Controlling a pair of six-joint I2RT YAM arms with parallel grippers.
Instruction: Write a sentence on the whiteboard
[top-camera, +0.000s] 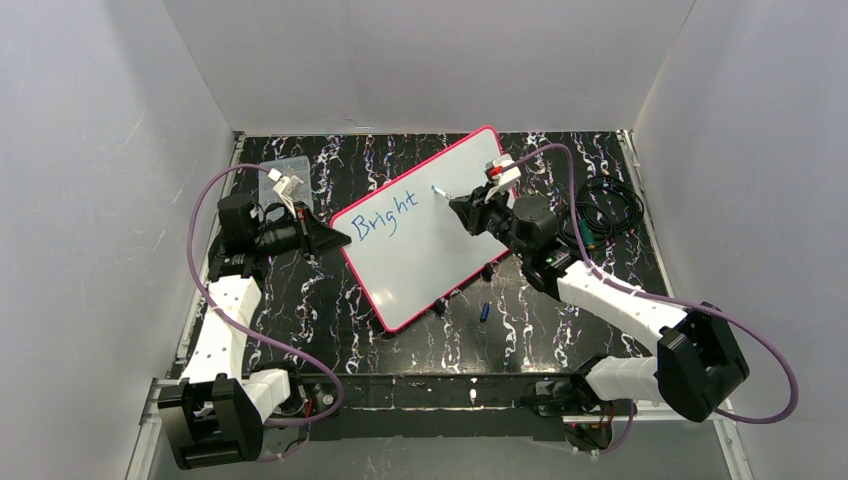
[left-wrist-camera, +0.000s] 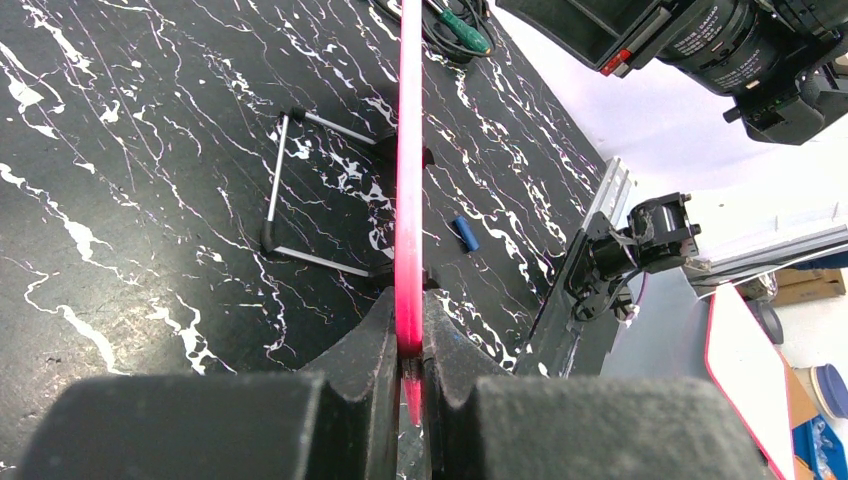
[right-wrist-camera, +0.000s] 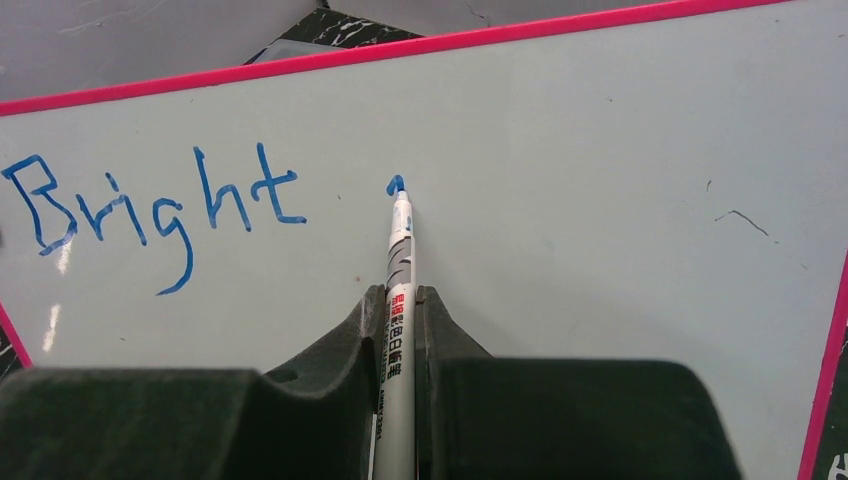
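1. Your left claw (top-camera: 335, 238) was pinching the whiteboard (top-camera: 420, 240) by its pink-red rim, at the board's left corner in the top view. In the left wrist view its fingers (left-wrist-camera: 375, 350) pressed against the rim (left-wrist-camera: 408, 150), one on each face.
2. The whiteboard sat in the middle of the top view, turned at an angle, with one corner toward the upper right and another toward the bottom of the frame. Seen edge-on from the left wrist, it ran straight up the frame, and a wire stand (left-wrist-camera: 300, 190) met it from the left.
3. Your right claw (top-camera: 460, 208) was clamped on a white marker (right-wrist-camera: 400, 260). The barrel ran up between the two fingers, and its blue tip touched the board near the centre of the right wrist view.
4. Of the sentence (right-wrist-camera: 150, 205), only the word "Bright" stood on the board, in blue at the left of the right wrist view. A small blue mark sat at the marker tip, just right of the "t".
5. A small blue cap (top-camera: 484, 311) lay on the black marbled table (top-camera: 300, 320), near the board's lower right edge but apart from it.
6. A clear plastic box (top-camera: 285, 172) stood at the upper left of the top view, above your left claw. A coil of dark cables (top-camera: 605, 205) lay at the upper right.
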